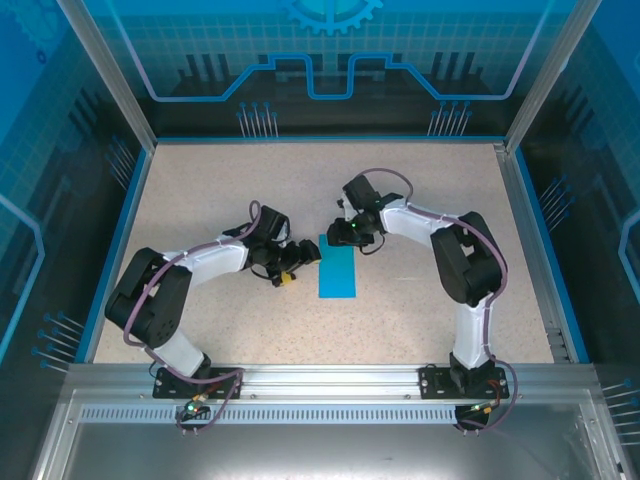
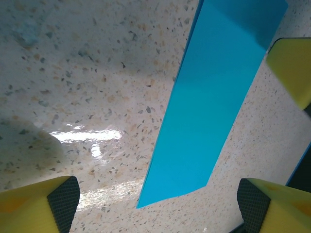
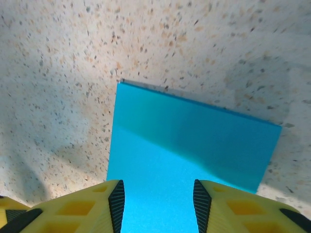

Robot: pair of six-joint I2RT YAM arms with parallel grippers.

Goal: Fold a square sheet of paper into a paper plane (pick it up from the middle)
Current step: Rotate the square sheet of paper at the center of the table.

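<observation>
1. L pincer (image 2: pixel 158 204): jaws wide apart, nothing clamped. Its yellow fingers (image 2: pixel 29 206) w/ black pads sit far out to either side in the wrist view.
2. Sheet of paper (image 2: pixel 209 111): turquoise, lying flat on the speckled table (image 2: pixel 87 73). It runs lengthwise out ahead of the L pincer. The near end sits inside the gap betw. the two fingers, closer to the one on the right of that view. Neither finger touches it there.
3. Yellow finger (image 2: pixel 291 68) just beside the paper's long edge, ahead of the L pincer. Most likely belongs to the R pincer.
4. R pincer (image 3: pixel 156 204): jaws apart, a moderate gap, not clamped on anything. Flat paper shows thru the gap.
5. Seen from the R wrist, the sheet (image 3: pixel 189 141) spreads out ahead of and under the fingers (image 3: pixel 82 211). It looks folded: a 2nd layer peeks out along the far edge. Whether the fingertips actually press on it, can't tell.
6. From above: the sheet (image 1: pixel 338 267) is an upright rectangle, approx. mid-table (image 1: pixel 420 190). L pincer (image 1: pixel 290 272) is at its left long edge, R pincer (image 1: pixel 340 237) over its far short edge. Both arms reach in toward it from opposite sides.
</observation>
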